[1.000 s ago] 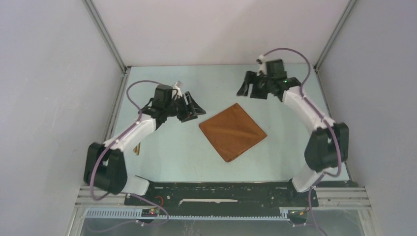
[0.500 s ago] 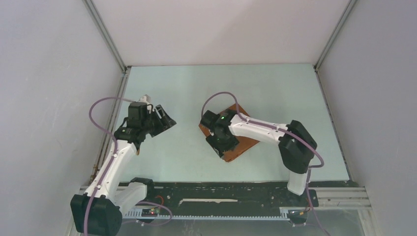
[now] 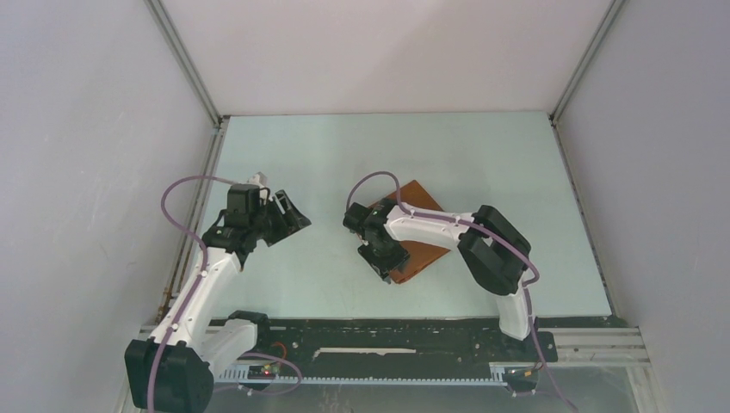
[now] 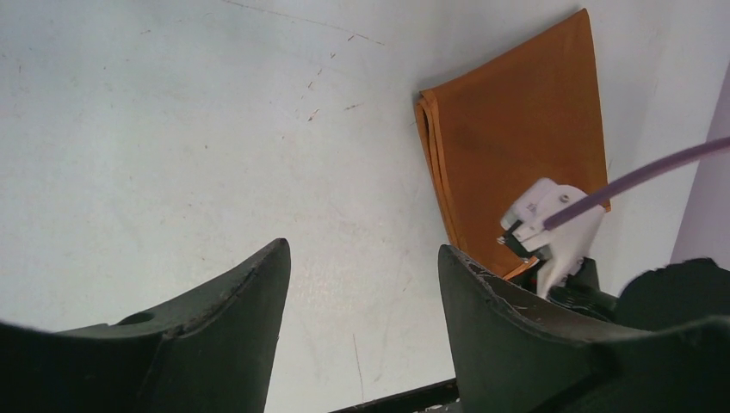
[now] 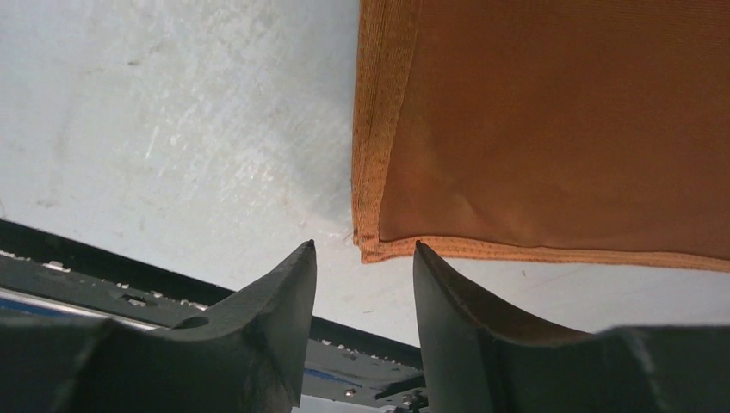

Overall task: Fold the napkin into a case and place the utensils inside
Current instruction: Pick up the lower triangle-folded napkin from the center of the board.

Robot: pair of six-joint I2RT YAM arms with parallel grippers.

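The rust-orange napkin (image 3: 420, 200) lies folded as a flat square in the middle of the table, one corner towards the near edge. My right gripper (image 3: 385, 262) hovers low over its near-left part, open and empty. In the right wrist view the napkin (image 5: 559, 129) fills the upper right, and its layered corner lies just beyond the gripper (image 5: 363, 247). My left gripper (image 3: 297, 222) is open and empty, well left of the napkin, over bare table. The left wrist view shows the gripper (image 4: 361, 249) and the napkin (image 4: 516, 129) beyond it. The utensils are hidden.
The right arm's white wrist and purple cable (image 4: 551, 228) cross the napkin's middle. A black rail (image 3: 387, 331) runs along the table's near edge and also shows in the right wrist view (image 5: 103, 280). Grey walls close in the left, back and right.
The right arm swung from the far right corner down onto the napkin's near-left part. The left arm drew back towards the left and near side. Both grippers stayed open.
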